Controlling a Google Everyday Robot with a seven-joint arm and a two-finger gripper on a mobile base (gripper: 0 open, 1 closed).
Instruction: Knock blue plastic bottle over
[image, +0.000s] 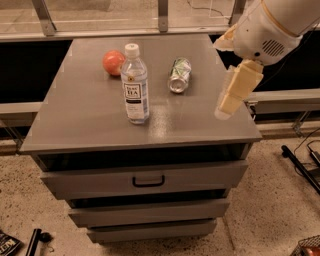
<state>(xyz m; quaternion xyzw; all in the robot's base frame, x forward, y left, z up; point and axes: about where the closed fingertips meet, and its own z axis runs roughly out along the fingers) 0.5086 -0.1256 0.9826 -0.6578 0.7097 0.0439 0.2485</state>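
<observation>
Blue plastic bottle (135, 85): stood upright on the grey drawer cabinet (90, 125), left of centre and towards the front edge. White cap on, "TEA" label facing the camera. Tallest item on the top, on a narrow base; judged easy to topple with a sideways push high on the body.

Red-orange ball (113, 62): behind the bottle and slightly to its left, near but apparently apart.

Crushed can (179, 76): lay on its side to the right of the bottle and farther back, open end to the front. Judged clear of a straight sweep from the right, though not by much.

Gripper (225, 107): cream-coloured, hung pointing down over the right edge of the cabinet top, well apart from the bottle. It was open. Position read as an approach from the right.

Arm (270, 30): white housing, upper right.

Task status: bottle not yet touched.
</observation>
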